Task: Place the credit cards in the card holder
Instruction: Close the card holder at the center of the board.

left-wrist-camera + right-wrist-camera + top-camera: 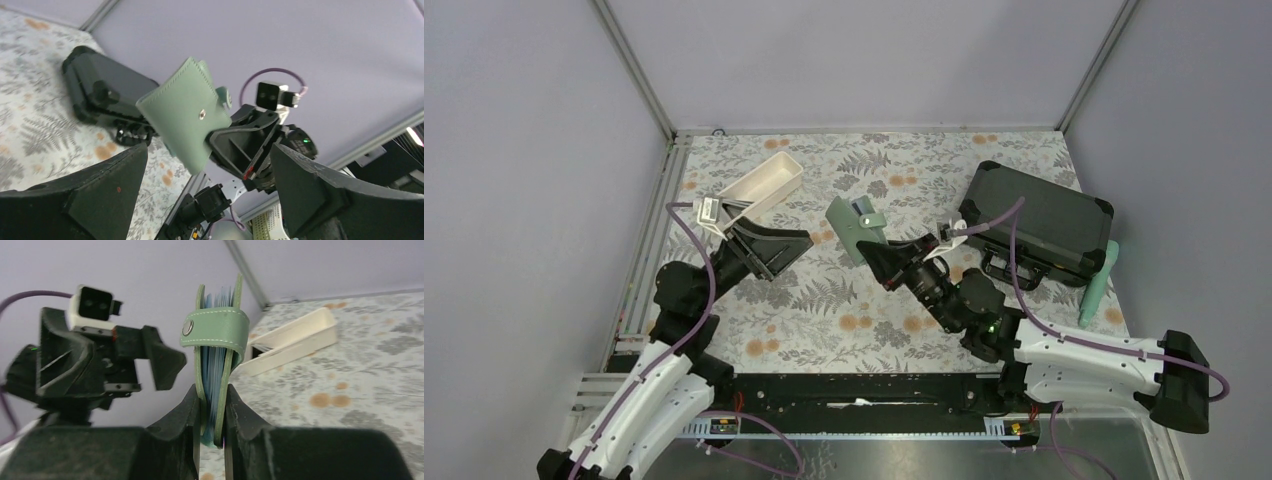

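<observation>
Matt, smooth leathery card holder

The card holder stands in the right end effector; tray behind-left; case right.

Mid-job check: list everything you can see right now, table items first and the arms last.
card holder: one, sage green with pale blue pockets, strap across its open edge, held above the table
tray: one, white, far left of the table
hard case: one, black, far right
long slim item: one, mint green, right edge beside the hard case; cannot tell what it is
credit cards: some, in the near end of the tray
table: one, floral pattern
left gripper: one, black, open and empty, facing the card holder
right gripper: one, black, shut on the card holder's lower edge
</observation>
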Robot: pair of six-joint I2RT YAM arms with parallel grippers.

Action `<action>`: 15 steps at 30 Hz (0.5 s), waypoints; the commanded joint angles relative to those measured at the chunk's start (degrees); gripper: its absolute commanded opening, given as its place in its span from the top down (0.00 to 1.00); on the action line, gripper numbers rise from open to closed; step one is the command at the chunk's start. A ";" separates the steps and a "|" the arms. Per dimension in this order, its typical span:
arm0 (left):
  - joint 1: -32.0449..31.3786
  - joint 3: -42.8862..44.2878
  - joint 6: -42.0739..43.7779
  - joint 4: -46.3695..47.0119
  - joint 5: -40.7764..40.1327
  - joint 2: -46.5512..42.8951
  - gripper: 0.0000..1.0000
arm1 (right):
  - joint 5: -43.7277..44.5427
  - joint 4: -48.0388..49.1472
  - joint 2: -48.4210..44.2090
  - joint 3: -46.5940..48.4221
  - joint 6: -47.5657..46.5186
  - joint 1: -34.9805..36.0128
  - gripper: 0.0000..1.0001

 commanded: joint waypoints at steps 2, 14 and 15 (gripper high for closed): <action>-0.68 1.12 -4.42 18.55 5.81 2.65 0.01 | -12.01 19.97 -2.24 -3.48 10.05 0.26 1.00; -6.83 2.08 -2.28 20.82 6.32 3.58 0.09 | -20.69 35.15 0.51 -5.17 18.91 0.26 1.00; -7.69 2.16 -2.18 21.45 5.97 3.95 0.13 | -21.68 35.36 0.82 -4.85 19.19 0.26 1.00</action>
